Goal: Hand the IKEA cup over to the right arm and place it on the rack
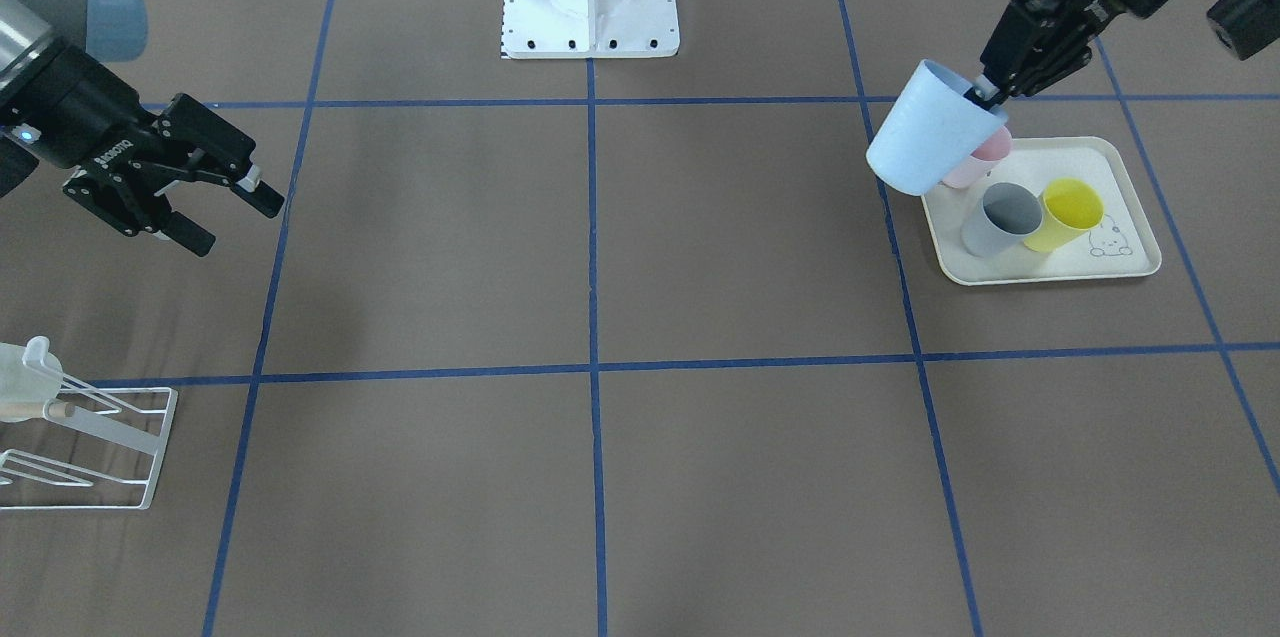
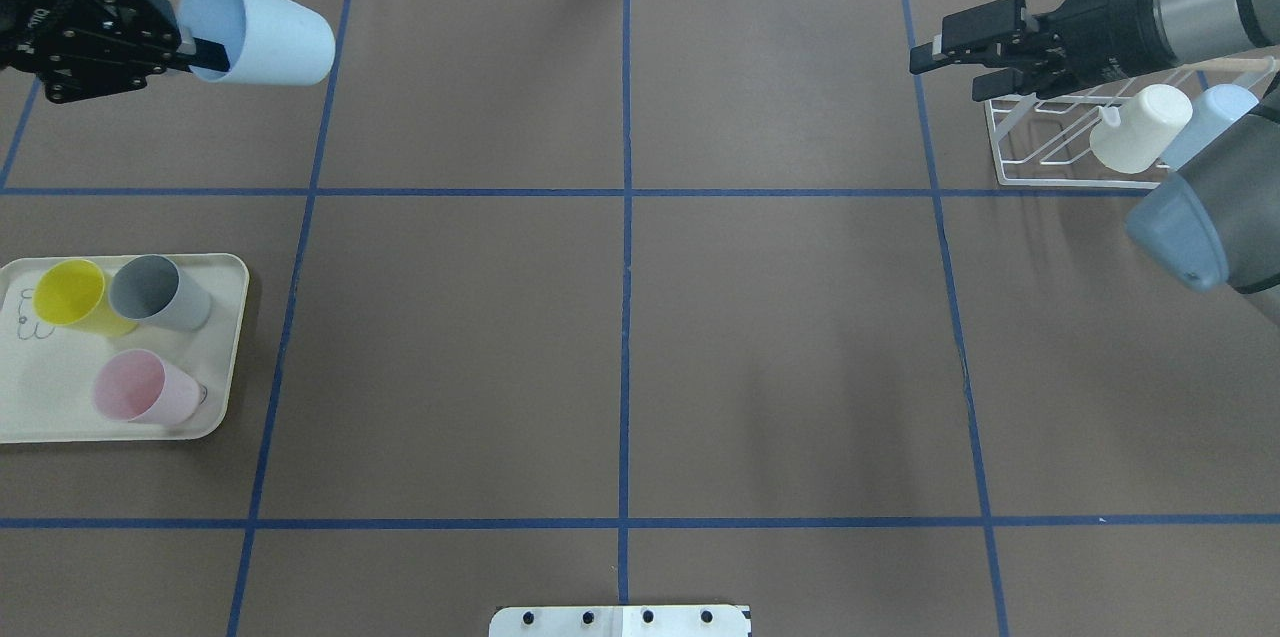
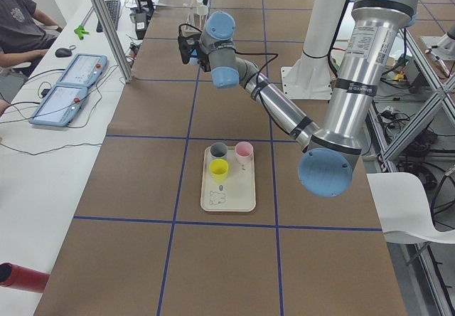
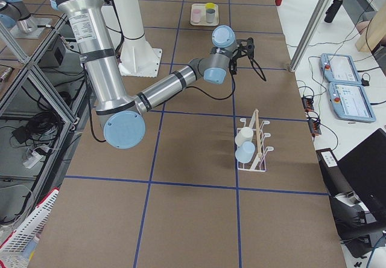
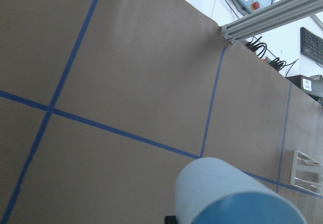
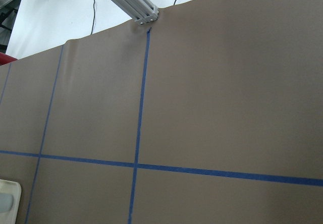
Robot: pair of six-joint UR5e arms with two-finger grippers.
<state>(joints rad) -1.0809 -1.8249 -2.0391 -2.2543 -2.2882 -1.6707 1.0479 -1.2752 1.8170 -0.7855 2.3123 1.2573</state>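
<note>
Over on the robot's left side of the counter [image 2: 620, 337], the blue cup [image 2: 262, 27] is up in the air, tipped on its side with the mouth facing back toward the wrist. The left fingers [image 2: 208, 65] are clenched on its rim, one inside and one outside. The tray [image 2: 236, 347] it hangs near has a yellow cup [image 2: 75, 295], a grey cup [image 2: 155, 292] and a pink cup [image 2: 140, 389] on it.

Way across, the right fingers [image 1: 190, 235] are spread wide with nothing in them, hovering close to the rack [image 2: 1040, 155]. So the hand-over hasn't happened yet, I'd say.

What worries me:
- That rim pinch is a thin grip on a smooth wall. A quick swing to the middle could let the cup twist or slide out.
- The right side probably has to grab the base end. If it comes in off-line it may just shove the cup.
- Letting go on the left before the right has closed means a drop.
- The rack already carries a white cup [image 2: 1140, 127] and a second blue one [image 2: 1212, 115], so a sloppy approach could knock those.
</note>
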